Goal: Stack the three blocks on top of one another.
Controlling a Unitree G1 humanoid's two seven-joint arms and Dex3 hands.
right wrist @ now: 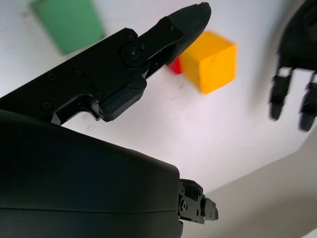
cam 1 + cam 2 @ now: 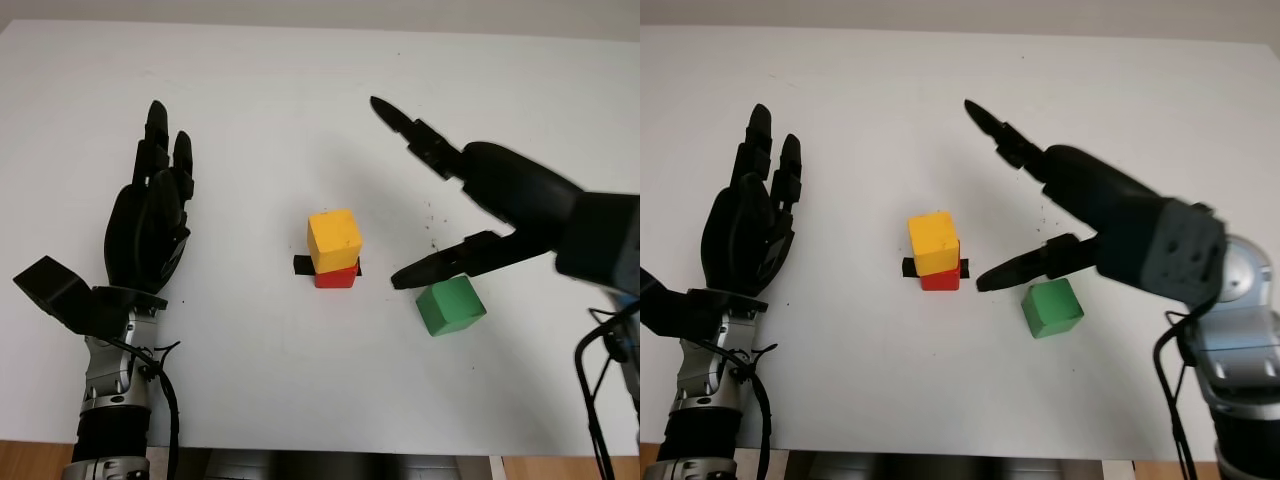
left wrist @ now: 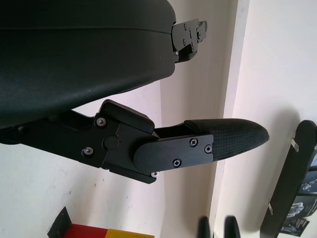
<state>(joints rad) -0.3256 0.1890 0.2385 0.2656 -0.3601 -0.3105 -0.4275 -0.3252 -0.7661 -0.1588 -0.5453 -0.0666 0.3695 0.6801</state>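
A yellow block (image 2: 334,238) sits on a red block (image 2: 336,277) in the middle of the white table, slightly askew on it. A green block (image 2: 450,305) lies alone on the table to the right of the stack. My right hand (image 2: 386,192) hovers open just right of the stack, holding nothing; its thumb (image 2: 440,265) reaches over the green block's upper left corner. In the right wrist view the green block (image 1: 69,22) and yellow block (image 1: 210,62) appear beyond that thumb. My left hand (image 2: 150,215) stays open at the table's left, away from the blocks.
A black tape mark (image 2: 300,265) lies under the red block. The white table (image 2: 300,380) ends close to me at its front edge, with cables (image 2: 600,400) hanging at the lower right by the right arm.
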